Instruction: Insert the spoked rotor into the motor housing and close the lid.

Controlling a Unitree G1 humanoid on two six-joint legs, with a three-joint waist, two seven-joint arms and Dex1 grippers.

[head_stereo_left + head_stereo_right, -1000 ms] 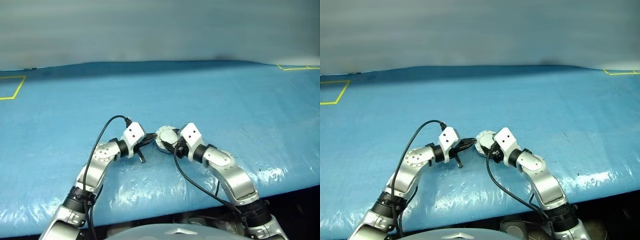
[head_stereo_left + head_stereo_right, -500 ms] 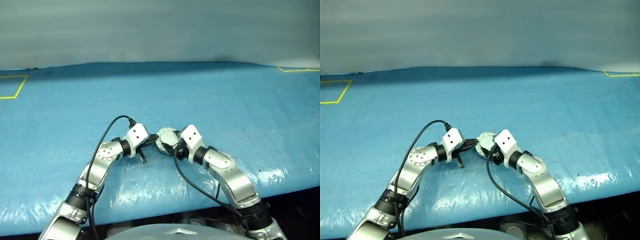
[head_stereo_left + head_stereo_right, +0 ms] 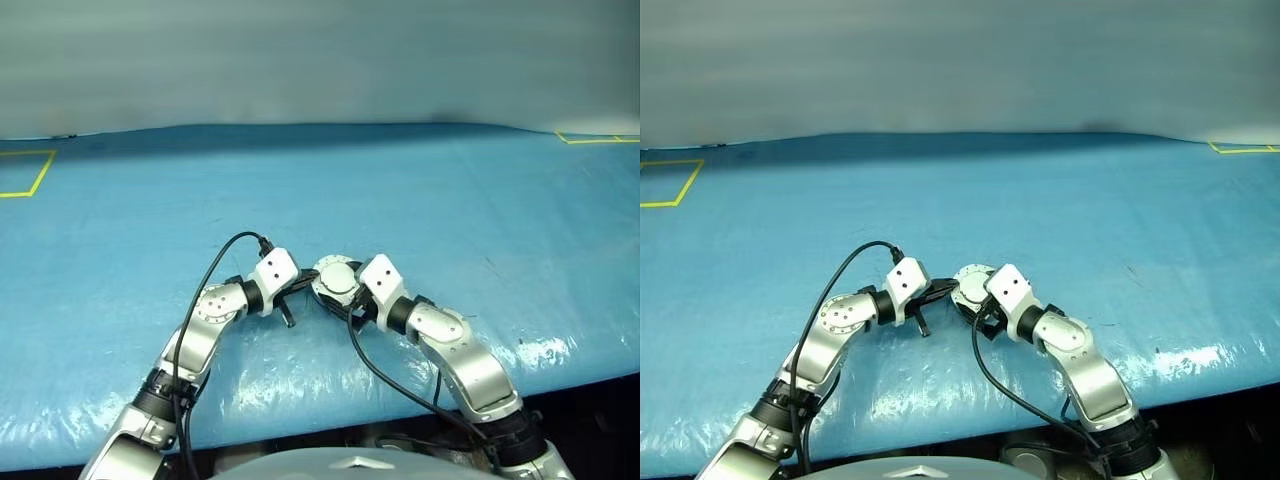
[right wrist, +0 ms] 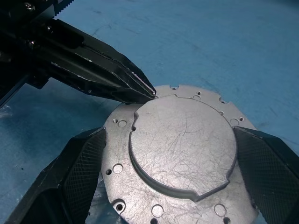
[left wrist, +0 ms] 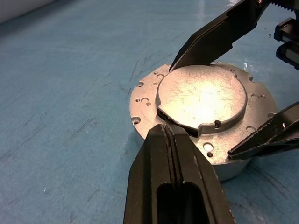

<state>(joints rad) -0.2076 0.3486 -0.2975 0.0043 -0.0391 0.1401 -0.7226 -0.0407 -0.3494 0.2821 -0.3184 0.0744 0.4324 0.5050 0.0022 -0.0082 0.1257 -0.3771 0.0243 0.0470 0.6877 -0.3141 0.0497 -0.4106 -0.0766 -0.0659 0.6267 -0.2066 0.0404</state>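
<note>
Widening my right pincer (image 4: 177, 186) around the motor housing (image 5: 196, 116)

Its jaws just spread, flanking the housing near mid-tabletop (image 3: 450, 200); my left pincer (image 5: 175, 154), pressed shut, tips the closed lid (image 4: 182, 147), so only seating remains, I judge.

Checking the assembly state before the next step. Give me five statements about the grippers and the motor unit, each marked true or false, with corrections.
1. The left gripper is shut, its tip at the edge of the raised round plate. True.
2. The right gripper is shut tight. False: its fingers stand wide, one on either side of the motor housing.
3. The lid stands raised. False: it lies flat on the housing.
4. The copper windings are exposed. False: the lid covers the housing's inside.
5. The housing sits on the blue table cover. True.
</note>
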